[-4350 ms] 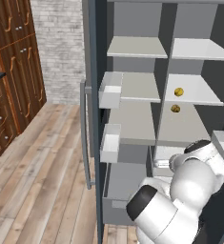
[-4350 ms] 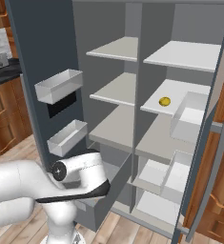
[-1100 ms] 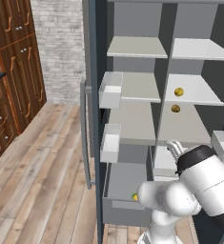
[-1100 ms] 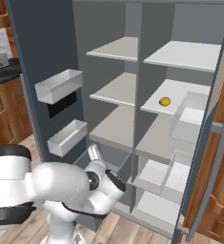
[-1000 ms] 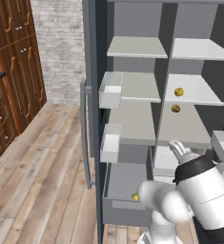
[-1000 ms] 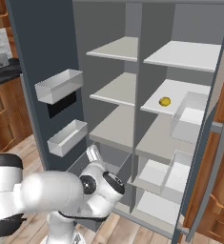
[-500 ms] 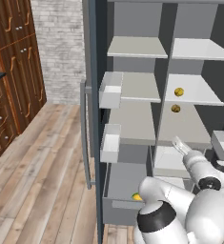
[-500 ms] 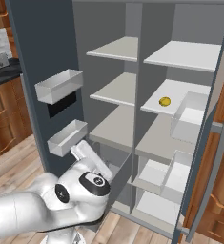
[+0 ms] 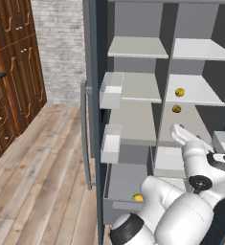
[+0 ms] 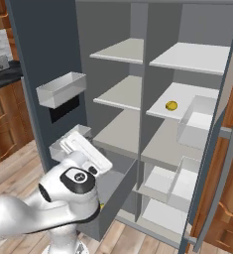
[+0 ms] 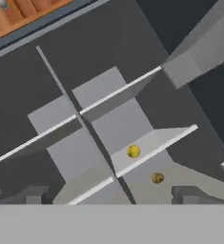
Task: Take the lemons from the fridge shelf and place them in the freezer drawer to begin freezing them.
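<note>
Two lemons lie on the fridge's right-hand shelves: one [image 9: 179, 92] [image 10: 171, 105] [image 11: 133, 151] on the middle shelf, another [image 9: 176, 109] [image 11: 157, 178] on the shelf below. A third lemon [image 9: 138, 196] rests in the pulled-out freezer drawer [image 9: 125, 211] [image 10: 116, 191], low on the left side. My gripper [image 9: 177, 131] [image 10: 68, 141] [image 11: 111, 198] hangs above the drawer, below the lower shelf lemon, pointing up at the shelves. It is open and holds nothing; its fingertips [image 11: 35, 194] stand far apart.
White door bins [image 9: 111, 90] [image 10: 61, 89] hang on the open left door, more bins [image 10: 196, 121] on the right door. White drawers [image 10: 160, 182] sit at the lower right of the fridge. Wooden cabinets [image 9: 11, 72] stand left, across plank floor.
My hand has risen from over the drawer and swung up toward the right-hand shelves. The lemon in the drawer and the shelf lemons have not moved.
</note>
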